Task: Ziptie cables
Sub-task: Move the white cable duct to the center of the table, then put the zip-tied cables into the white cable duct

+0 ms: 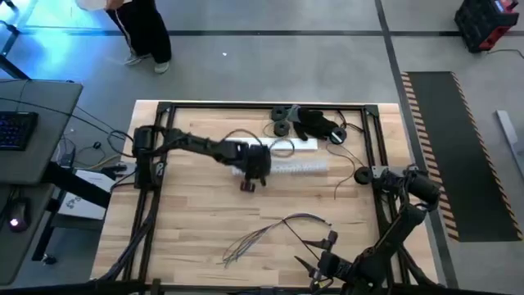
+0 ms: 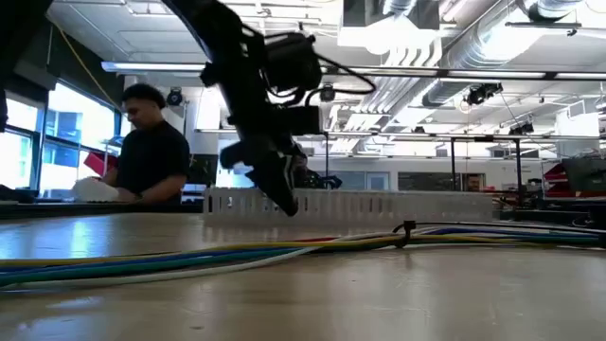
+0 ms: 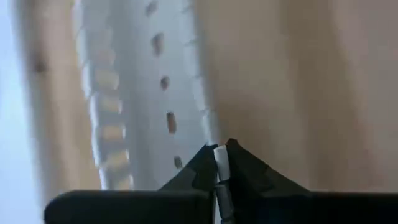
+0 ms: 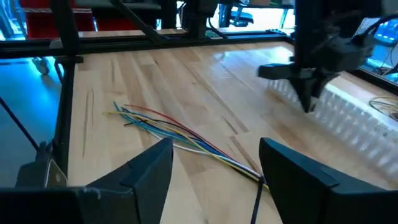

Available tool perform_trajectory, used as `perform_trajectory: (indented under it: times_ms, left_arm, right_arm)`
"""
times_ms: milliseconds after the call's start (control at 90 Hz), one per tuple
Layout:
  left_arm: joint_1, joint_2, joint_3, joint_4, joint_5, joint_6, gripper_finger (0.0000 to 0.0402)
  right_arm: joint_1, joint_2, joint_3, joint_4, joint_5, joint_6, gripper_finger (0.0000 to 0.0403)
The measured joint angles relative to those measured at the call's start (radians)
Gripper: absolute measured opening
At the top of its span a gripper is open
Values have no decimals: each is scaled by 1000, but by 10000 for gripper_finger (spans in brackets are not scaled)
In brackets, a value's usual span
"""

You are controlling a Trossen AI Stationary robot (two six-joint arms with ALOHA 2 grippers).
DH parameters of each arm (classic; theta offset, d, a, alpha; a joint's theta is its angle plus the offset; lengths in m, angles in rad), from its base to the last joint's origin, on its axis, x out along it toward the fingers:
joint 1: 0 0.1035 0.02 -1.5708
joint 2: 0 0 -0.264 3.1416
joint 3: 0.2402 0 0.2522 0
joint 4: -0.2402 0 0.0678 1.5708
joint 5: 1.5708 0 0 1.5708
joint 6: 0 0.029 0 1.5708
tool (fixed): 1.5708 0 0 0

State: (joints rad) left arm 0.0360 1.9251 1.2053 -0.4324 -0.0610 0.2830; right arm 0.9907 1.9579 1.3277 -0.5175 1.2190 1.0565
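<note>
From above, the left end effector (image 1: 252, 182) hangs over the middle of the wooden bench (image 1: 188, 221), just at the near edge of a white slotted strip (image 1: 291, 167) that lies across the bench. The cables (image 1: 274, 231) lie well apart from it, spread in a loose fan on the near half of the bench. The right end effector (image 1: 321, 252) sits at the near edge, right at the gathered end of the cables. Dark round parts (image 1: 282, 120) cluster at the far edge.

At bench height, the left end effector (image 2: 282, 197) points down with its tips close above the wood, in front of the white slotted strip (image 2: 379, 202). The cables (image 2: 237, 254) run across the foreground as a coloured bundle. A person (image 2: 147, 156) stands beyond the bench.

The left wrist view shows its fingers (image 3: 239, 174) pressed together on the edge of the white slotted strip (image 3: 143, 93).

The right wrist view shows the right end effector (image 4: 214, 168) spread wide, its fingers to either side of the cables (image 4: 180, 134), whose bundled end lies between them; the left end effector (image 4: 308, 99) hangs farther off.
</note>
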Motion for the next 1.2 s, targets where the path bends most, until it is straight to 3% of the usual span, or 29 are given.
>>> perform_trajectory:
  times_ms: [144, 456, 633, 844, 978, 1200]
  left_arm:
    - [-116, 0, 0, -83, -22, -152, 2]
    - [-289, 0, 0, -70, -142, -413, 8]
    - [-312, -17, 0, -89, -159, -487, 49]
    - [-346, -157, 0, -188, -168, -701, 96]
    - [-448, -248, 1, -184, -266, -823, 101]
    - [-727, -214, 1, -132, -576, -1119, 95]
  right_arm:
    - [-13, 0, 0, 38, 1, -27, 224]
    - [-44, 0, 0, 62, -1, -44, 224]
    - [-56, 0, 0, 63, 10, -52, 224]
    - [-54, -69, -1, 50, 19, -140, 224]
    - [-54, -123, 0, 0, -72, -191, 223]
    - [-47, -126, -19, -217, -415, -147, 222]
